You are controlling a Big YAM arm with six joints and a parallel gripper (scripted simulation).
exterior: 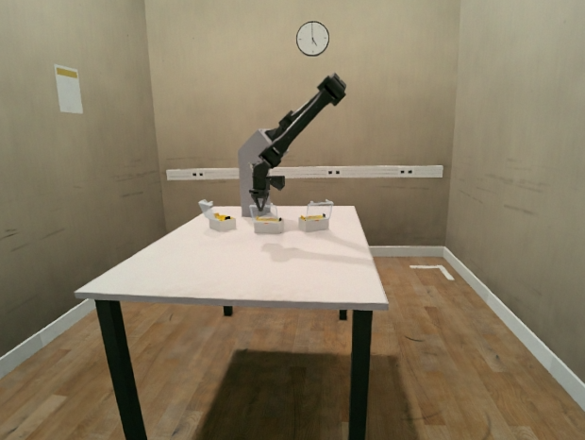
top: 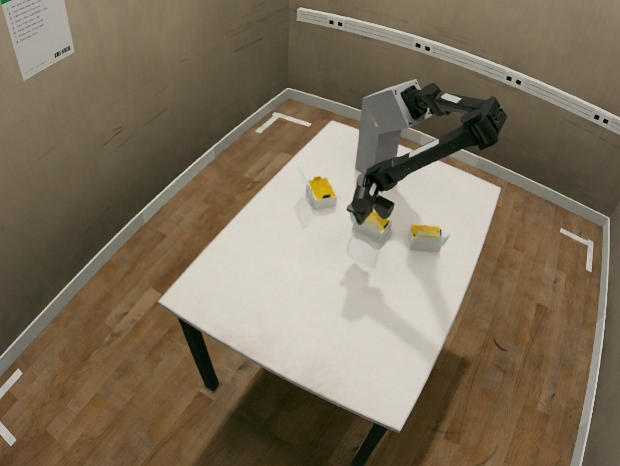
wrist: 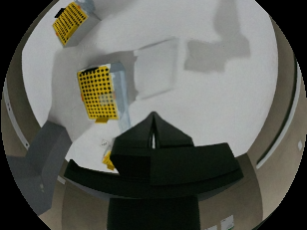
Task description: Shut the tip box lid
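Note:
Three small grey tip boxes with yellow racks stand in a row on the white table. Their labels are too small to read. The left box and the right box have their clear lids raised. The middle box has its clear lid standing about upright. My gripper is shut and empty. It points down with its tips at the top edge of the middle box's lid, on the robot's side.
The arm's grey pedestal stands at the table's far edge behind the boxes. The boxes lie about a box width apart. The near half of the table holds only shadows.

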